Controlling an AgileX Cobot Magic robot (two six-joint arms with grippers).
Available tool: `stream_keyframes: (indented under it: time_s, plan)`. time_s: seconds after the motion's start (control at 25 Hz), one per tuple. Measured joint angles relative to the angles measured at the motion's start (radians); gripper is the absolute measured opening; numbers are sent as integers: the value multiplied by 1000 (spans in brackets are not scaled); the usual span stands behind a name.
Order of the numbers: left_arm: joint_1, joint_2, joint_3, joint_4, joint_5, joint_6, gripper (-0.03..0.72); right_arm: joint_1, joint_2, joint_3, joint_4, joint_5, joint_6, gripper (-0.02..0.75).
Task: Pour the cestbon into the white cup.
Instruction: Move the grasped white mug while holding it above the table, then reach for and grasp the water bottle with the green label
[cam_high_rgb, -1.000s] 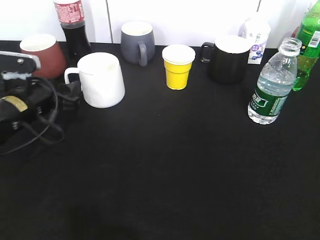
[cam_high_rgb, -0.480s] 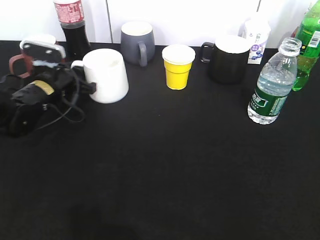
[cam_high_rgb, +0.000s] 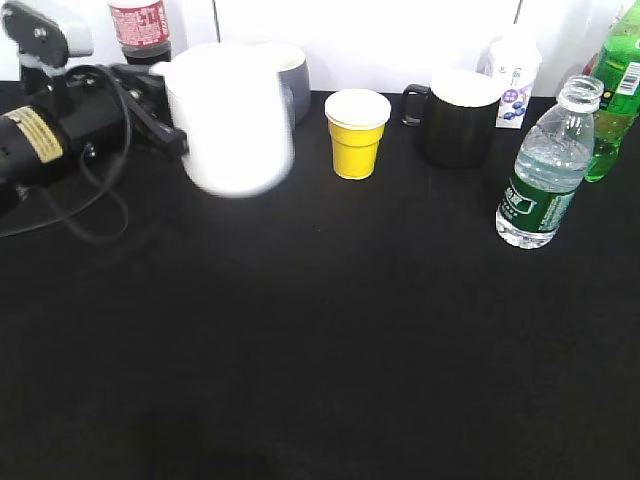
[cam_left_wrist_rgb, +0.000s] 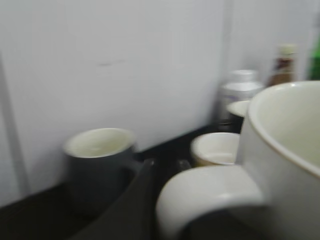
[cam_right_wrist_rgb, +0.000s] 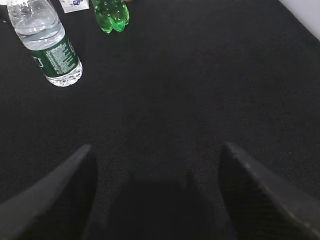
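The left gripper (cam_high_rgb: 165, 95) grips the white cup (cam_high_rgb: 232, 118) by its handle at the upper left of the exterior view; the cup looks blurred and appears to hang clear of the black table (cam_high_rgb: 320, 340). In the left wrist view the handle (cam_left_wrist_rgb: 210, 197) fills the lower middle of the frame with one dark finger (cam_left_wrist_rgb: 132, 205) pressed beside it, so the jaws seem to be pinching the handle, though only one finger shows.

The main risk from here is the cup swinging or twisting in that narrow handle grip, since the heavy body hangs out to one side of the fingers. A quick move could let it rotate or slip. It also sits just in front of the grey mug (cam_high_rgb: 292, 75) and near the yellow cup (cam_high_rgb: 357, 132), so a low sideways move could knock either over.

The water bottle (cam_high_rgb: 545, 170) stands upright at the right edge of the exterior view, uncapped. A clumsy grasp could tip it or squeeze water out before it reaches the cup. The green soda bottle (cam_high_rgb: 615, 85) stands just behind it and could be bumped.

The right gripper (cam_right_wrist_rgb: 155, 195) hovers over bare table with its jaws spread wide and nothing between them; the water bottle (cam_right_wrist_rgb: 45, 42) lies well apart at the upper left of that view.

The white cup's inside (cam_left_wrist_rgb: 295, 125) looks empty. The water bottle is well filled. The grey mug (cam_left_wrist_rgb: 97, 165) shows a pale, seemingly empty interior. The black mug (cam_high_rgb: 458, 118) cannot be judged.
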Motion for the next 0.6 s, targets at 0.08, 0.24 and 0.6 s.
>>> stream_keyframes:
  time_s: [0.08,0.24,0.6]
  plan:
    - [-21,-5,2,134,-3,-86,65,0,0,0,0,0,0,575]
    - [-130,-5,3,159,-10,-100,64,0,0,0,0,0,0,575]
    - [-129,-5,3,105,-11,-102,63,0,398,-22,-1,-781,-95,575]
